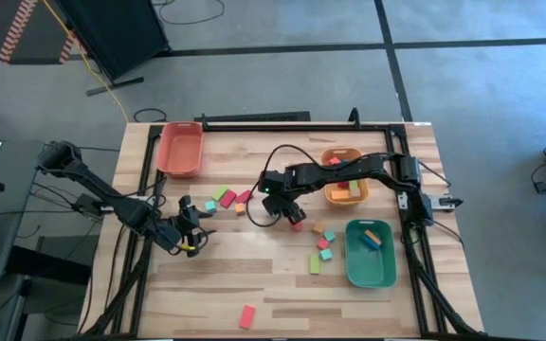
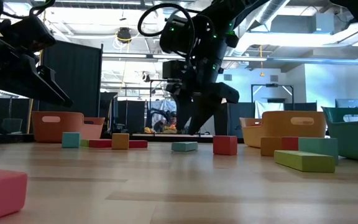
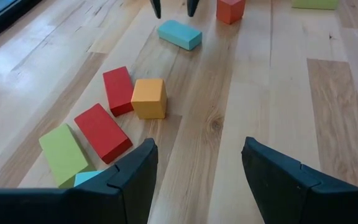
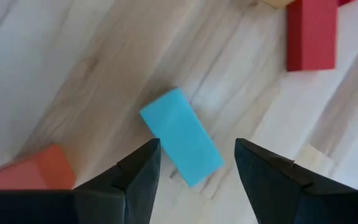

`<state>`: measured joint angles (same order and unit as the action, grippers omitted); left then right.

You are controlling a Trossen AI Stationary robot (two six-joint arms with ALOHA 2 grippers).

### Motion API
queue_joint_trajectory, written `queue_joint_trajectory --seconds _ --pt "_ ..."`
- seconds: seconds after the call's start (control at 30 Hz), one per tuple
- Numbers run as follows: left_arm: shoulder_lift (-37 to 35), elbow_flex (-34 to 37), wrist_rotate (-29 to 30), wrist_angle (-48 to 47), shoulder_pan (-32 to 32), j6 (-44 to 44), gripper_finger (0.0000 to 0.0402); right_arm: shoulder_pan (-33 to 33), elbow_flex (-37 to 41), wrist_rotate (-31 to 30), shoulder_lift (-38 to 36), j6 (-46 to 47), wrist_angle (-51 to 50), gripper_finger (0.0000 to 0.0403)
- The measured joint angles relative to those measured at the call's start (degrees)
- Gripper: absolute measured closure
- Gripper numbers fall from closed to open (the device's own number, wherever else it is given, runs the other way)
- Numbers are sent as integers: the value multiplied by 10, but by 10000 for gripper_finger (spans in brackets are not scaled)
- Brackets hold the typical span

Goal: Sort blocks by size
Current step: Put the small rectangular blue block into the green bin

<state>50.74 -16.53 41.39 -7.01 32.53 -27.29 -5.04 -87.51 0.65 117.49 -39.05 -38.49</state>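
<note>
You see a surface (image 1: 254, 275) of pale wooden planks with visible grain and a soft sheen. The blocks (image 3: 148, 98) look smooth and matt, in solid colour. The trays (image 1: 180, 152) look like smooth plastic. The fingers (image 4: 135, 180) of the right pincer (image 4: 194, 163) are dark and matt.

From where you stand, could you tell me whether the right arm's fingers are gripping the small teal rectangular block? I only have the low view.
Observer: No. The right wrist view shows the right gripper open, with the small teal rectangular block lying flat on the wood between its fingers.
Operator: Thank you. Is the left arm carrying anything?
Observer: No. The left gripper is open and empty over bare wood, short of a small orange cube.
Operator: Is the green plastic tray still empty?
Observer: No. From above, the green plastic tray holds two small blocks.
</note>
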Motion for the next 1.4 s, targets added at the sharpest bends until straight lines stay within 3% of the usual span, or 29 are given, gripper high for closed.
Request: queue_joint_trajectory --seconds 0.57,0.9,1.1,1.4 --pt "0 0 0 -1 0 -3 178 0 -1 12 59 13 10 161" --pt "0 0 4 0 0 2 178 1 -14 10 61 36 -12 253" --pt "0 0 4 -1 0 2 178 6 -15 1 53 87 -29 253" --pt "0 0 4 -1 0 1 178 42 -57 -13 4 231 -186 246"
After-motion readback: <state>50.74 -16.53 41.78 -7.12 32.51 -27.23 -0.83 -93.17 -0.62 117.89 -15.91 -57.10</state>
